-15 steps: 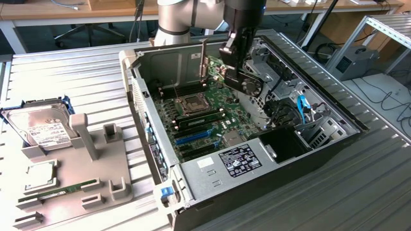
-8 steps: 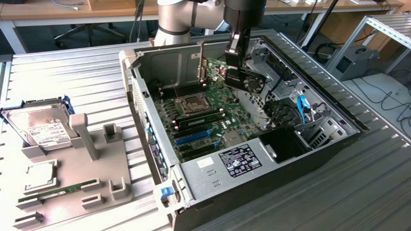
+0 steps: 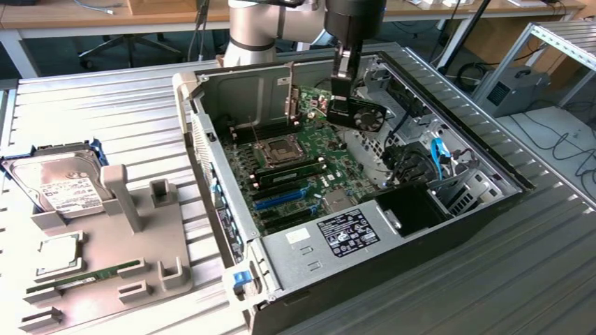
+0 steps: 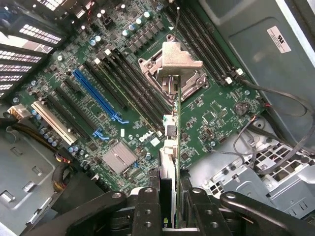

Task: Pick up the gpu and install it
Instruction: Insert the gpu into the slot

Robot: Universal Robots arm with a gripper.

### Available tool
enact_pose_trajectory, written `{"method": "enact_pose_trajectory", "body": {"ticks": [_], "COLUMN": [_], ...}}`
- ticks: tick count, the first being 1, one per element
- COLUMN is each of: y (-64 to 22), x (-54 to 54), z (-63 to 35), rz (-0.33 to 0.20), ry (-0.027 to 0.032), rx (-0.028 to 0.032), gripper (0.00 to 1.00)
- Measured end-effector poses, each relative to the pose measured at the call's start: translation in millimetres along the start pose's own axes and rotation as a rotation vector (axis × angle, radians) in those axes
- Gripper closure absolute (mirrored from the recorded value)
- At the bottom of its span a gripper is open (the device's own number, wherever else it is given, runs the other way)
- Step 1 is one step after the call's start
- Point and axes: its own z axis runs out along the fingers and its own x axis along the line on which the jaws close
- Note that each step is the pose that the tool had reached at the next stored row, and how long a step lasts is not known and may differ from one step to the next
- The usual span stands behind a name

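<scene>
The gpu, a black card with a small fan, hangs upright inside the open computer case above the green motherboard. My gripper comes down from above and is shut on the card's upper edge. In the wrist view the gpu is seen edge-on between my fingers, and its silver bracket points away, over the processor socket. The blue expansion slots lie off to one side of the card, which touches no slot.
The case walls surround the board, with cables and a blue connector at the exterior view's right. A grey holder at the exterior view's left carries a hard drive, a processor and a memory stick.
</scene>
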Motion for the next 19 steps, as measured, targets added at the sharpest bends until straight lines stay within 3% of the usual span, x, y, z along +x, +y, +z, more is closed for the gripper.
{"method": "enact_pose_trajectory", "body": {"ticks": [19], "y": [0.0], "x": [0.0], "z": [0.2], "rz": [-0.046], "ry": [-0.0052], "rx": [0.0002], "gripper": [0.74]}}
